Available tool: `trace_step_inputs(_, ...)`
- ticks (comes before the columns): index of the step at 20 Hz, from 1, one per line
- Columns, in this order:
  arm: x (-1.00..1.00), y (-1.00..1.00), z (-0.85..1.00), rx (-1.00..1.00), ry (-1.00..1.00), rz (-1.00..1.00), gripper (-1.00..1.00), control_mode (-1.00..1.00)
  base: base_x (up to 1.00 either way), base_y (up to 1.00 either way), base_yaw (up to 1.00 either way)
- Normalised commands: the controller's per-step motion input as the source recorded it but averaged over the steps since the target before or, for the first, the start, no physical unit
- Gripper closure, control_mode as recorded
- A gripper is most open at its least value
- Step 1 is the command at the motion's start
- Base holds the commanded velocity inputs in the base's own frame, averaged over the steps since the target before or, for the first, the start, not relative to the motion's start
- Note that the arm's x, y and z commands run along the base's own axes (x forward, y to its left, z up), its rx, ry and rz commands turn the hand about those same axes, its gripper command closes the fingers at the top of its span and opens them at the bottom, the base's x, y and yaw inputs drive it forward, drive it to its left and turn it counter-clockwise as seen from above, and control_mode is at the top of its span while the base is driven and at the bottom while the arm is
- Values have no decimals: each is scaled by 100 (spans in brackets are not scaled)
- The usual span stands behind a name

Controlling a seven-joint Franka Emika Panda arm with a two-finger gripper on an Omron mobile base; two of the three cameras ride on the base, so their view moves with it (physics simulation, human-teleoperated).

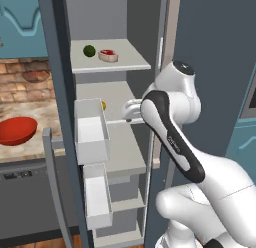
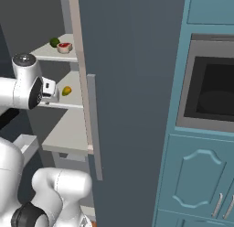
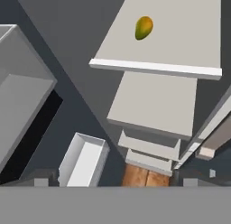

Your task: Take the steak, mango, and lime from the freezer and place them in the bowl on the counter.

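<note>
My white arm fills the foreground; its gripper is visible and open. The yellow-green mango (image 3: pixel 143 28) lies on the middle grey freezer shelf (image 3: pixel 180 47), half-hidden from the left. The green lime (image 1: pixel 89 51) and red steak (image 1: pixel 108 55) sit above, the red bowl (image 1: pixel 16 130) on the beige counter (image 1: pixel 30 112)

1. Red brick wall (image 1: pixel 22 79) at left, under a teal upper cabinet (image 1: pixel 22 22).
2. Dark grey dishwasher (image 1: pixel 30 202) below, at lower left.
3. Right base view: built-in oven (image 2: pixel 211 95) with dark window, grey frame, set in teal cabinetry.
4. Teal cabinet door (image 2: pixel 201 180) with raised panel under the oven.
5. Wood floor (image 3: pixel 144 177), a small patch in hand view.
</note>
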Motion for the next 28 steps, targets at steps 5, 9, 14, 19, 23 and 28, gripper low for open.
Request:
trace_step_inputs(5,34,0,0,0,-12,0,-100,-100,0,0,0)
trace_step_inputs(9,61,0,-7,0,-6,0,-100,-100,0,0,0)
trace_step_inputs(14,72,2,-21,0,-1,0,-100,-100,0,0,0)
trace_step_inputs(19,58,26,-26,-1,0,0,-100,-100,0,0,0)
trace_step_inputs(23,52,24,-21,-1,0,0,-100,-100,0,0,0)
trace_step_inputs(28,54,0,-15,0,0,0,-100,-100,0,0,0)
